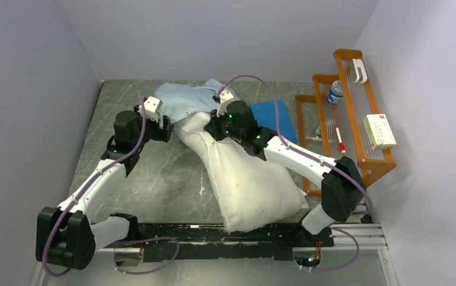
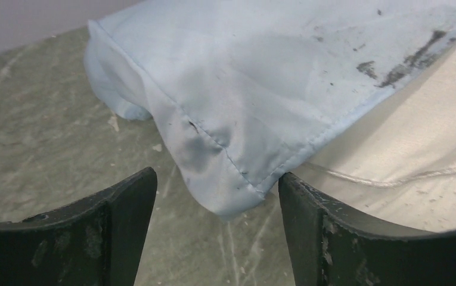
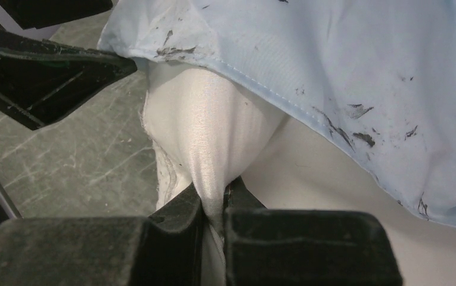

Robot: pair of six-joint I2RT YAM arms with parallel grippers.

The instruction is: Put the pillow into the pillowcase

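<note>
Off-white pillow (image 1: 249,179) lies diagonally from the table's (image 1: 160,173) near edge toward the far edge, its far end under the light blue pillowcase (image 1: 183,98). The right gripper (image 3: 213,199) pinches a pillow fold. The left gripper (image 2: 213,190) stands spread around the pillowcase's hem corner.

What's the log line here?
left end effector: open at corner of pillowcase | right end effector: shut on pillow | pillow: far end under pillowcase

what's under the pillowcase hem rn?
The pillow has its far end tucked under the pillowcase hem, and the right fingers pinch its fabric just outside. How deep it reaches cannot be seen; the pillowcase covers that.
</note>
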